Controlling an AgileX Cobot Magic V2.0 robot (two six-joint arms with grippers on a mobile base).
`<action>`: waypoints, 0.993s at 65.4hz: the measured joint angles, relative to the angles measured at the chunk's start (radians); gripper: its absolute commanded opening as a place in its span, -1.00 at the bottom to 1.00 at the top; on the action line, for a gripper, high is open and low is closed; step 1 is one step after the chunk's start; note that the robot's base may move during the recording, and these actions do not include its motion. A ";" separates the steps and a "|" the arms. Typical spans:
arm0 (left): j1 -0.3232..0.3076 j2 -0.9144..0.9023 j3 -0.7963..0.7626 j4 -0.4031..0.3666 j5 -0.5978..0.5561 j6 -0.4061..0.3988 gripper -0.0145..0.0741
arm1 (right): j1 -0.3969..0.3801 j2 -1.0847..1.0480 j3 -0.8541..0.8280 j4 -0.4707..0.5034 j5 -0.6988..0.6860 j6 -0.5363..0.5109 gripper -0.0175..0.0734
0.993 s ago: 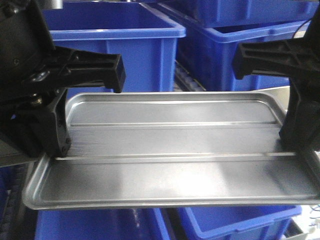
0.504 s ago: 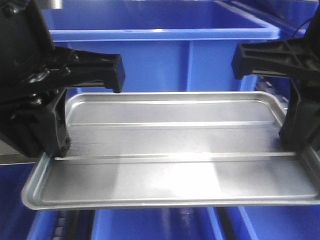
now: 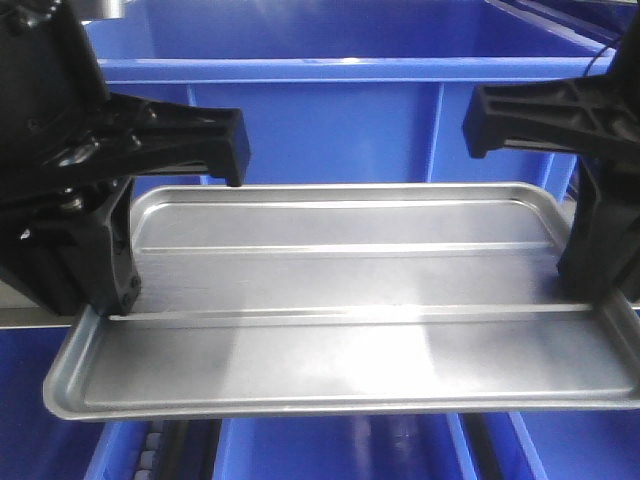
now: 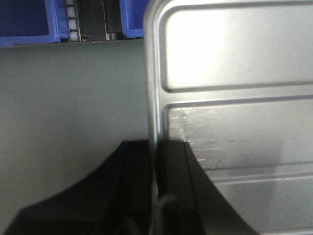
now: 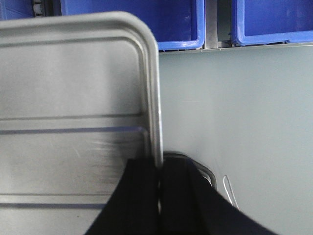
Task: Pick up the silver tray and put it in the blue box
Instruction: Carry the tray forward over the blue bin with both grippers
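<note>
Over on the left, the left claw (image 4: 154, 154) is clenched on the short left rim of the silver tray (image 3: 340, 290), one finger inside the rim and one outside. The tray hangs level between the two arms with its long side facing the front camera, its two ridges running across the recessed panel. In the wrist views it sits above the grey counter (image 4: 73, 98), its far corners reaching the counter's far edge. Behind it stands the near wall of a blue box (image 3: 320, 110). On the right, the right claw (image 5: 159, 169) grips the short right rim the same way.
</note>
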 measured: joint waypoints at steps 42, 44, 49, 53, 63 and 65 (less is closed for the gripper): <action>0.000 0.000 0.000 0.000 0.000 0.000 -0.69 | 0.000 0.000 0.000 0.000 0.000 0.000 -0.47; 0.000 0.000 0.000 0.000 0.000 0.000 -0.69 | 0.000 0.000 0.000 0.000 0.000 0.000 -0.47; 0.000 0.000 0.000 0.000 0.000 0.000 -0.69 | 0.000 0.000 0.000 0.000 0.000 0.000 -0.47; 0.000 0.000 0.000 0.000 0.000 0.000 -0.69 | 0.000 0.000 0.000 0.000 0.000 0.000 -0.47; 0.000 0.000 0.000 0.002 0.005 0.000 -0.69 | 0.000 0.000 0.000 0.000 0.000 0.000 -0.47; 0.000 0.000 0.000 0.004 0.008 0.000 -0.69 | 0.000 0.000 0.000 0.000 -0.002 0.000 -0.47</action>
